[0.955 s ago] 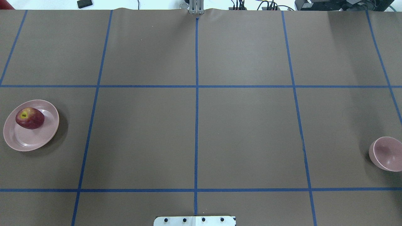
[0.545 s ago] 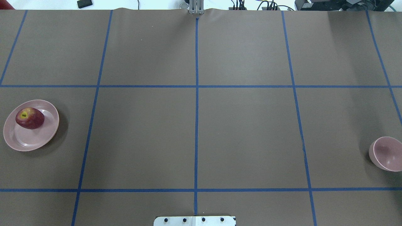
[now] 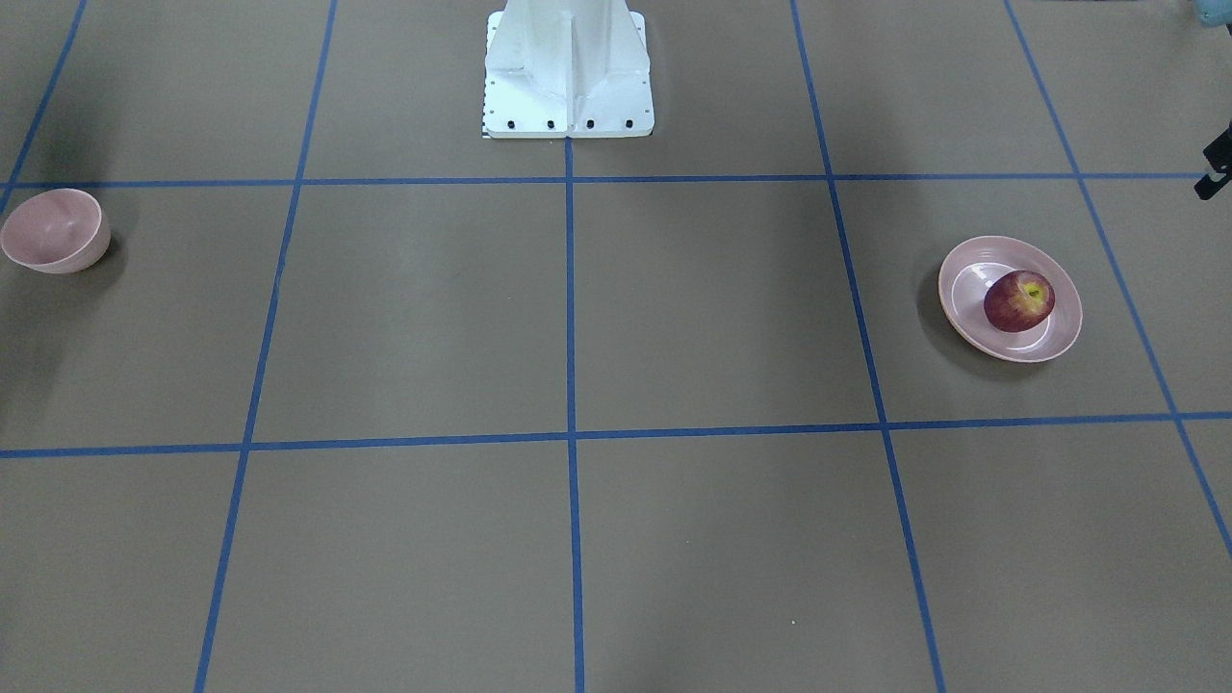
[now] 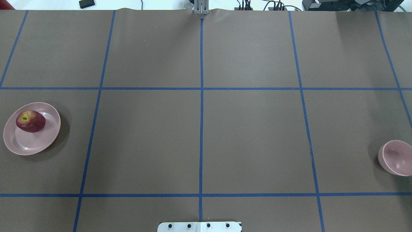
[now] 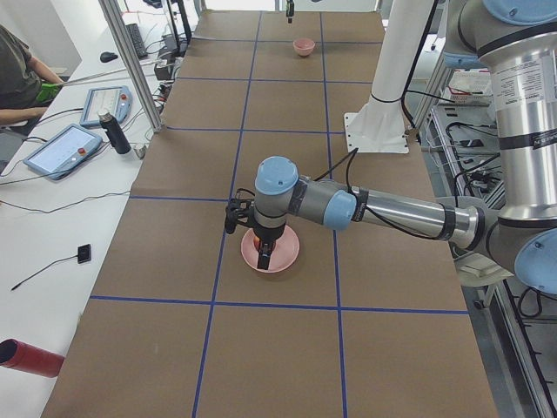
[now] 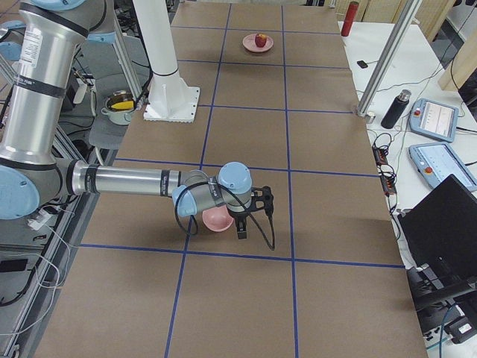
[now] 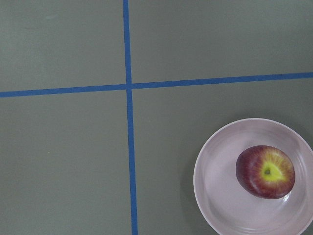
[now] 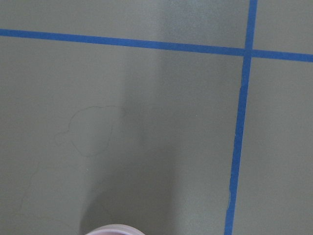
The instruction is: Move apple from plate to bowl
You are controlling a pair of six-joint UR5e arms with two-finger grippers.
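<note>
The dark-red apple lies on the pale-pink plate at the table's far left. It also shows in the front view and in the left wrist view, on the plate. The small pink bowl stands empty at the far right edge. My left gripper hangs above the plate and shows clearly only in the left side view. My right gripper hangs beside the bowl and shows clearly only in the right side view. The left one is open; I cannot tell whether the right one is open or shut.
Blue tape lines divide the brown table into squares. The robot's white base stands at the middle of its near edge. A dark part pokes in at the front view's right edge. Tablets and a bottle lie on the side bench.
</note>
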